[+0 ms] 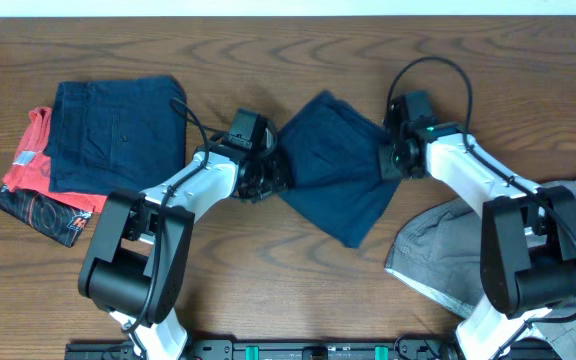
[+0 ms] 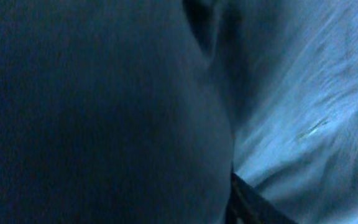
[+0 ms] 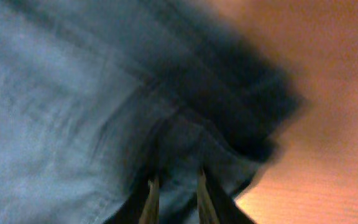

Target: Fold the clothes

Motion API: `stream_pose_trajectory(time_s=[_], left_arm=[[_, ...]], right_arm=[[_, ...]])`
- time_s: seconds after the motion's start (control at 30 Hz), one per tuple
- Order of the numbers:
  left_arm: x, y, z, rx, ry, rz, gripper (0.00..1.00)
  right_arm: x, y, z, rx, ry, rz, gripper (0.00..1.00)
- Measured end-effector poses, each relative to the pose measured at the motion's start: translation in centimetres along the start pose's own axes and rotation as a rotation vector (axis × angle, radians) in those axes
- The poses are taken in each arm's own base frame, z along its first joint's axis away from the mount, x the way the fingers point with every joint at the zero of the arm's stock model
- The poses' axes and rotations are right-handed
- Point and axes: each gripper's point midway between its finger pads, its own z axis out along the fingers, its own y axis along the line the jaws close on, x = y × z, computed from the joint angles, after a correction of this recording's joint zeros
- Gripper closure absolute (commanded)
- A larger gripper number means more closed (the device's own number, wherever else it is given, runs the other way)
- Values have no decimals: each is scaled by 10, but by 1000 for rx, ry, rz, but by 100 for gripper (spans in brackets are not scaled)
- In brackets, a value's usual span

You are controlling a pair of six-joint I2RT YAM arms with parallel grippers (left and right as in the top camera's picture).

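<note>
Folded stack (image 1: 108, 140) lies at left edge; shorts (image 1: 333, 165) mid-fold, right hand (image 3: 174, 186) letting go of them, left hand (image 1: 266, 178) grip not discernible; grey garment (image 1: 433, 255) unfolded, near-right corner.

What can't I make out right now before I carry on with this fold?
- Left wrist: the navy garment fills the blurred frame, hiding the left gripper; grip unknown.
- Right wrist: blur hides whether the right gripper pinches cloth.
- Overhead: the grey garment is cut by the right edge and covered by the right arm.
- Overhead: the red garment lies mostly under folded navy shorts.
</note>
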Motion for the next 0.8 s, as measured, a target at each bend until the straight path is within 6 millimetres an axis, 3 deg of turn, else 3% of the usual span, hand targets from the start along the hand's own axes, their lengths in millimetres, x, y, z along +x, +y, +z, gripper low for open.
stream_pose_trajectory(time_s=[0.1, 0.23, 0.27, 0.3, 0.47, 0.6, 0.7, 0.8], left_arm=[[37, 9, -4, -38, 138, -50, 57], [81, 23, -14, -111, 259, -88, 52], [85, 23, -17, -114, 263, -85, 43], [86, 19, -23, -100, 247, -62, 0], [55, -18, -69, 26, 13, 82, 2], [16, -31, -102, 44, -225, 173, 2], [-13, -35, -111, 39, -350, 255, 2], [-38, -33, -105, 16, -412, 344, 2]], right_arm=[[-35, -15, -2, 34, -139, 5, 77], [-47, -17, -4, 26, -183, -13, 75], [-46, -15, -4, 20, -180, -20, 75], [-44, -13, -3, 14, -171, -27, 74], [-26, -9, -1, 3, -98, -43, 69], [-13, -11, -5, 7, -48, -42, 64], [-12, -11, -26, 3, -57, -40, 60], [-17, -11, -60, -3, -106, -37, 57]])
